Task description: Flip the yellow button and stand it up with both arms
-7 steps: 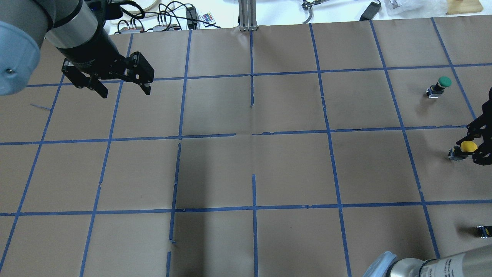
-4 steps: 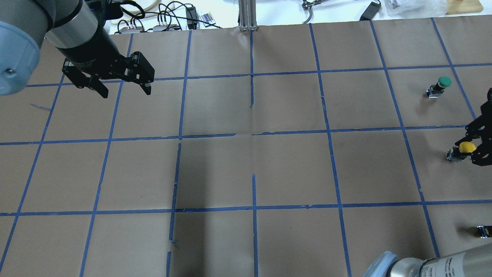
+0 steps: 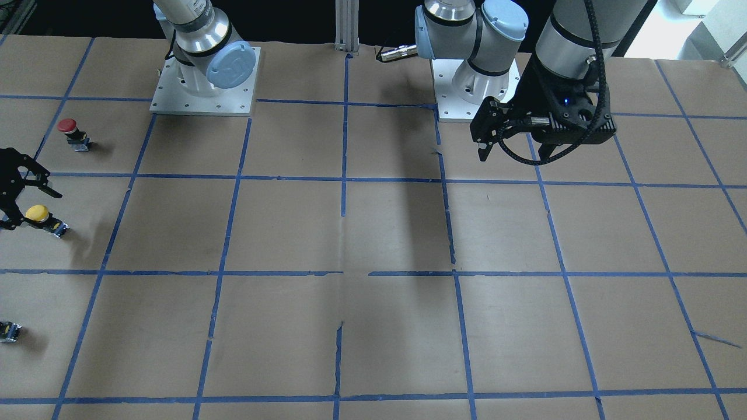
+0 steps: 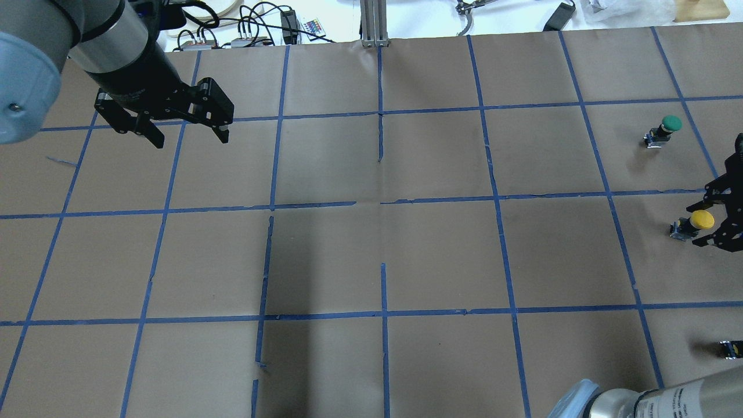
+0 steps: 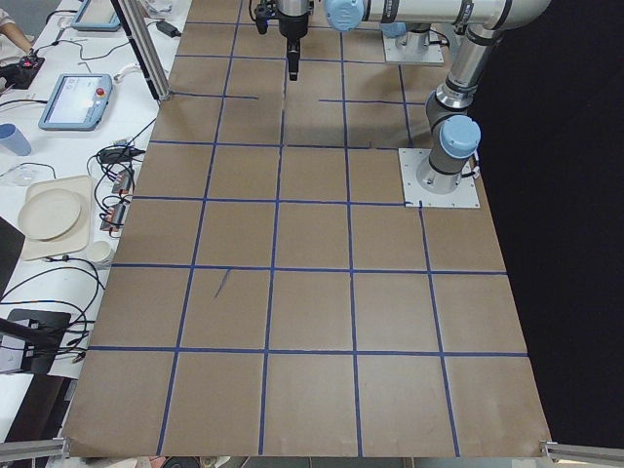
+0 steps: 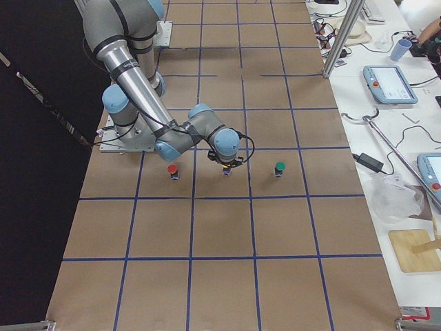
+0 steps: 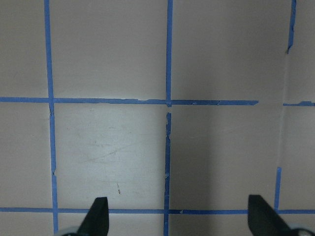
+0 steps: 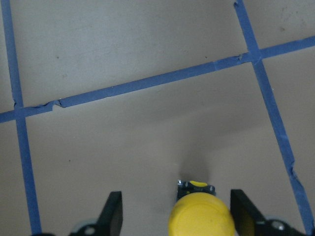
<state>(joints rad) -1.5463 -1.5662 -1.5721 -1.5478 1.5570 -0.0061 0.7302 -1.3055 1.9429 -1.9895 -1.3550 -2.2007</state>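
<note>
The yellow button (image 4: 701,219) stands cap up at the table's right edge and also shows in the front view (image 3: 37,213). My right gripper (image 4: 699,225) is open and low around it, with one finger on each side of the cap. In the right wrist view the cap (image 8: 200,215) sits between the fingertips (image 8: 114,212), close to the right one, with a gap on the left. My left gripper (image 4: 191,141) is open and empty, hovering over the far left of the table (image 3: 513,156). Only bare paper shows between its fingertips (image 7: 98,212).
A green-capped button (image 4: 670,123) stands beyond the yellow one. A red-capped button (image 3: 68,126) stands on its robot side. Its small dark base shows at the right edge. Brown paper with blue tape grid (image 4: 383,203) covers the table. Cables and clutter lie along the far edge.
My right gripper has opened further around the yellow button. The button has shifted slightly left. The left arm has not moved.
</note>
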